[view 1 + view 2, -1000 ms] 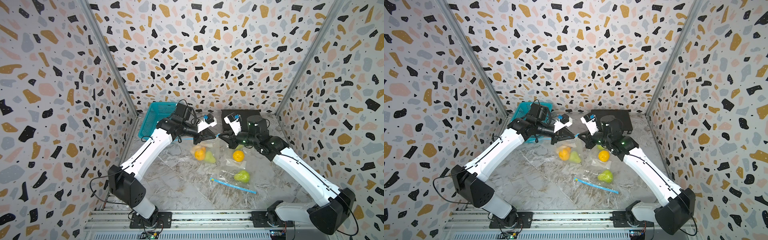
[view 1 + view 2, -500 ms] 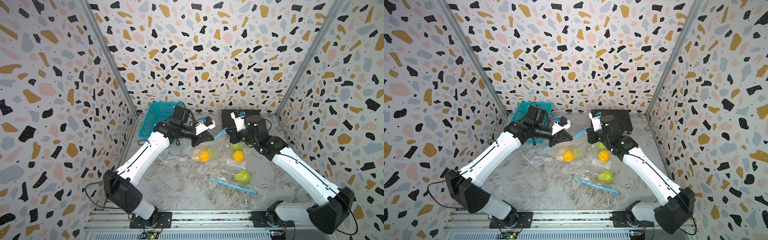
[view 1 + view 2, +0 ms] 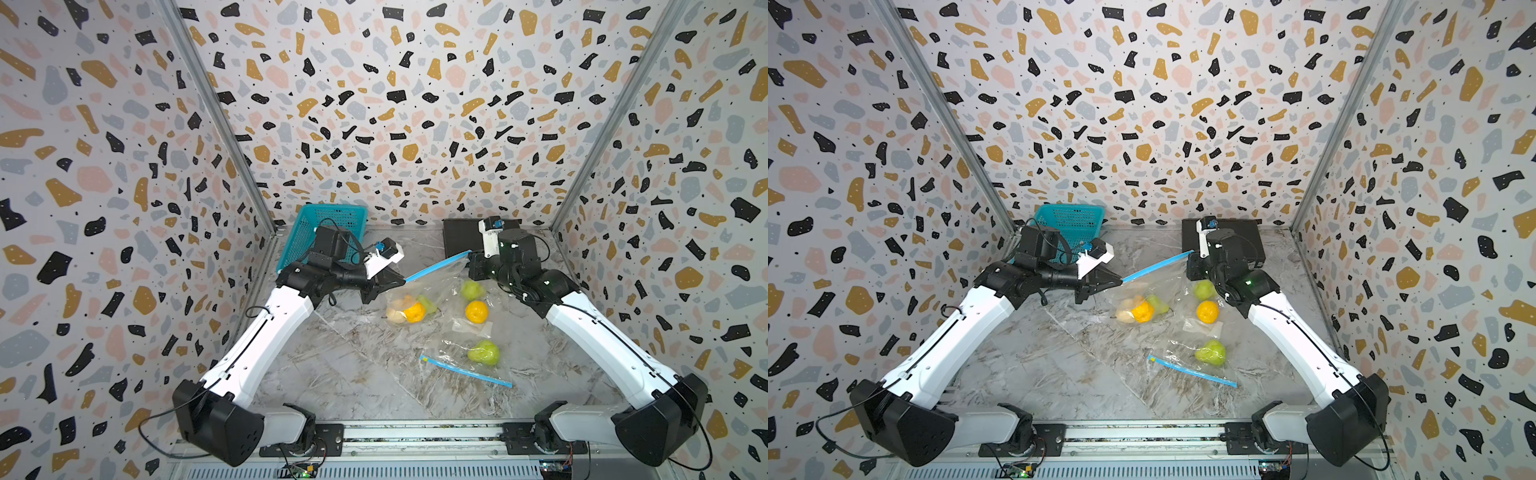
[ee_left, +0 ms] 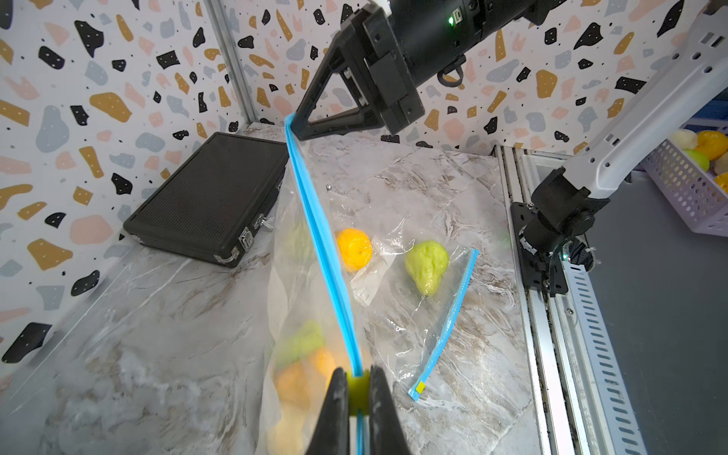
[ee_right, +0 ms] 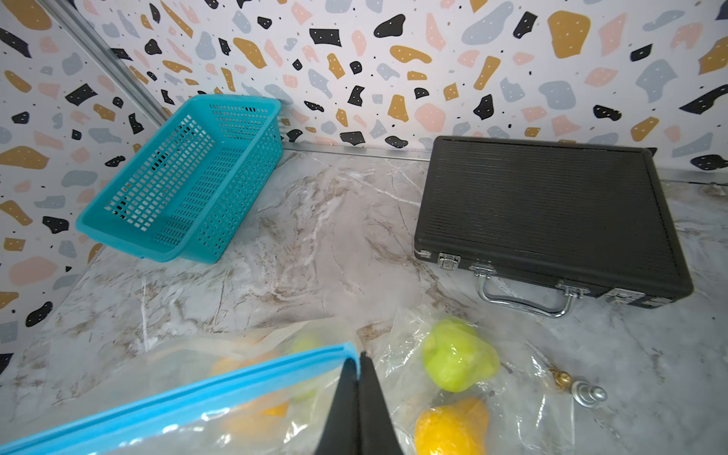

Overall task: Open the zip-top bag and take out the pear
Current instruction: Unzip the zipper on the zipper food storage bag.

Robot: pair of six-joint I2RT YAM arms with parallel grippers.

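both claws are clamped shut on the zip-top bag (image 3: 432, 283), one at each end of its blue zip strip (image 3: 438, 262). the left gripper (image 3: 401, 282) pinches the end with the little yellow-green slider (image 4: 357, 390) squeezed between its fingers. the right gripper (image 3: 471, 254) has the far end, jaws closed tight on it, and you can see that in the right wrist view too (image 5: 358, 368). the strip is pulled straight between them, up off the marble table (image 3: 353, 365), sloping up toward the right arm. the two tracks look pressed together the whole way.

the bag hangs below the strip with the fruit sagging at the bottom: an orange (image 3: 414, 312), a pale fruit (image 3: 395, 314) and a green fruit (image 3: 428, 303) that i take for the pear, all inside. it's too blurry in the left wrist view to be sure of the shape.

there's also a second bag (image 3: 457, 361) lying flat nearer the arm bases, with another pear (image 3: 483, 352) in it. a loose orange (image 3: 476, 311) and a green one (image 3: 473, 289) sit in clear plastic beside the right arm. a teal basket (image 3: 299, 239) and a black case (image 3: 457, 241) are at the back wall.
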